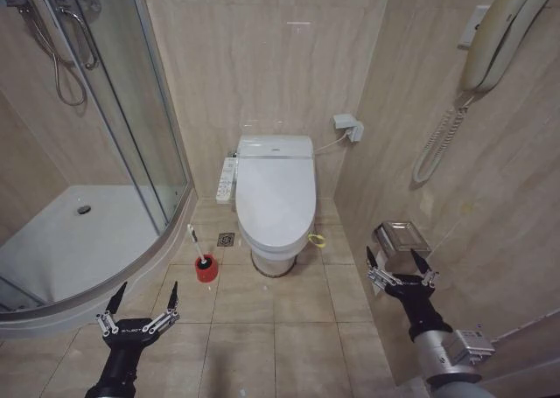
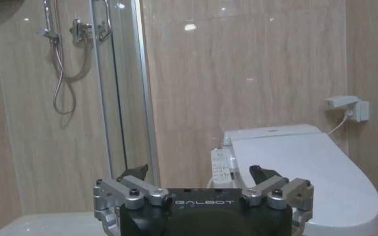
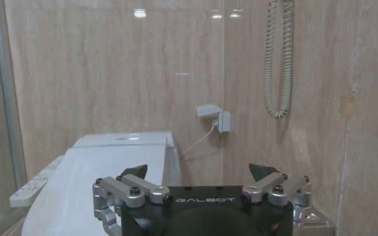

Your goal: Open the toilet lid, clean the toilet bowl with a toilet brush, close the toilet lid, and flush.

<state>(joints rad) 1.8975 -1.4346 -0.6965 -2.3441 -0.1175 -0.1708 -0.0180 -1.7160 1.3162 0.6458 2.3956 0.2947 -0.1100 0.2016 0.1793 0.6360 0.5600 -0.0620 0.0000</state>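
The toilet lid [image 1: 275, 192] is down flat over the toilet bowl [image 1: 273, 260], its yellow-green strap loop [image 1: 318, 240] hanging at the right front edge. The lid also appears in the left wrist view [image 2: 307, 172] and the right wrist view [image 3: 97, 177]. The toilet brush [image 1: 196, 246] stands with its white handle tilted in a red holder cup [image 1: 206, 268] on the floor left of the bowl. My left gripper [image 1: 145, 298] is held open and level, well above the floor, in front of the cup. My right gripper [image 1: 400, 264] is open too, right of the bowl by the wall.
A glass shower enclosure [image 1: 131, 136] with a raised white tray [image 1: 70, 240] takes the left side. A button panel [image 1: 227, 180] sticks out on the toilet's left. On the right wall are a metal paper holder [image 1: 399, 237] and a corded phone [image 1: 490, 39]. Tiled floor lies open ahead.
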